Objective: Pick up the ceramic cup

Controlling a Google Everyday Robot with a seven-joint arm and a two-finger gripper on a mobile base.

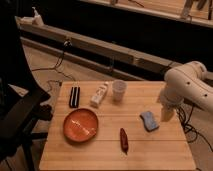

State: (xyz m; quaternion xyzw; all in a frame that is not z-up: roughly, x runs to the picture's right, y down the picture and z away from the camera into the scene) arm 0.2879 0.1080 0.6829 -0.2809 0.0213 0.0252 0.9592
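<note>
The gripper (167, 113) hangs at the end of the white arm (189, 82), over the right-hand edge of the wooden table (150, 156). Whether it is open or closed cannot be told (it shows only as a pale stub below the arm's thick bend), nor whether it touches the board. Nearest to it is the blue sponge (149, 121), lying flat on the side toward the table's middle and a little nearer the camera. The ceramic cup (119, 91) stands upright on the far part of the table, well apart from the gripper, farther from the camera and off toward the left of the view. It is pale and plain, with its rim up, and nothing is holding it. Past the cup, counting outward from the gripper, the white carton (99, 94) lies on its side, slanted, just beside the cup but not clearly touching it. Farther out again the black object (74, 97) lies flat near the table's left edge. On the near side, the red pepper-like thing (123, 140) lies lengthwise, closer to the camera than the gripper and beyond the sponge from it. The orange plate (80, 125) sits farther left still — near the carton and the black object, and clear of both. Off the table, farthest from the gripper, a dark chair (17, 115) fills the left of the view, and cables (52, 70) trail over the floor behind it.
</note>
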